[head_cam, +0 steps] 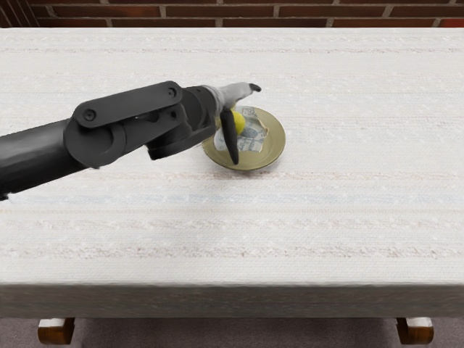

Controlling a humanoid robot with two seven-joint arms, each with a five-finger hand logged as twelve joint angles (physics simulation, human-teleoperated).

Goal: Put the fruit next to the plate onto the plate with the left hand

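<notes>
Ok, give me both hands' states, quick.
Left hand: open around the yellow fruit, over the plate.
Right hand: not in view.

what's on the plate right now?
Yellow fruit shows over the left side of the plate, partly behind the left robot hand. The hand hides the fruit's underside, so resting or not is unclear.

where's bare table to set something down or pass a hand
Free: table right of the plate, the front strip, the back strip by the brick wall. Crowded: plate's left side, where the left robot hand and yellow fruit sit, with the arm spanning the left.
</notes>
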